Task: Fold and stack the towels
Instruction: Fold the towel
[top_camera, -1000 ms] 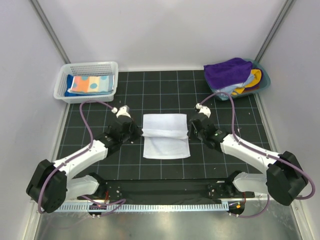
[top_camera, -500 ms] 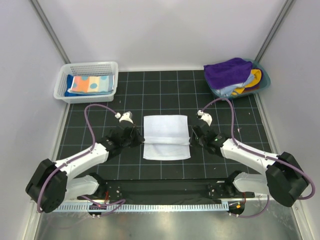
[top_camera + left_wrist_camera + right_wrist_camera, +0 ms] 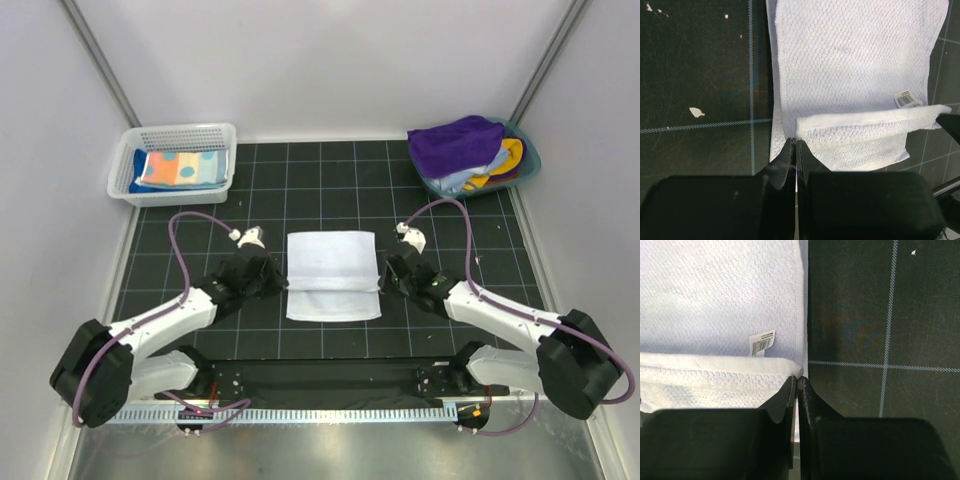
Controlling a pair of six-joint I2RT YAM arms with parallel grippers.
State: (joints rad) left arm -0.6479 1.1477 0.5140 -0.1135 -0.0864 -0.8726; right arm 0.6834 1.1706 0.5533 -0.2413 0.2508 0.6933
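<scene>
A plain white towel [image 3: 332, 272] lies on the black mat, mid table, with its far edge turned over into a fold. My left gripper [image 3: 283, 284] is shut on the fold's left corner [image 3: 799, 130]. My right gripper [image 3: 381, 283] is shut on the fold's right corner [image 3: 792, 369], next to a barcode tag [image 3: 762, 342]. A folded polka-dot towel [image 3: 180, 167] lies in the white mesh basket [image 3: 128, 165] at the far left. A purple towel [image 3: 456, 141] tops a heap of cloths in the teal tub [image 3: 527, 160] at the far right.
The black gridded mat [image 3: 200, 310] covers the table between grey walls. Purple cables [image 3: 177, 245] loop from both arms over the mat. A metal rail [image 3: 320, 412] runs along the near edge.
Both grippers have drawn the held towel edge toward the near side and lower, so the raised fold now lies close over the towel's near part.
</scene>
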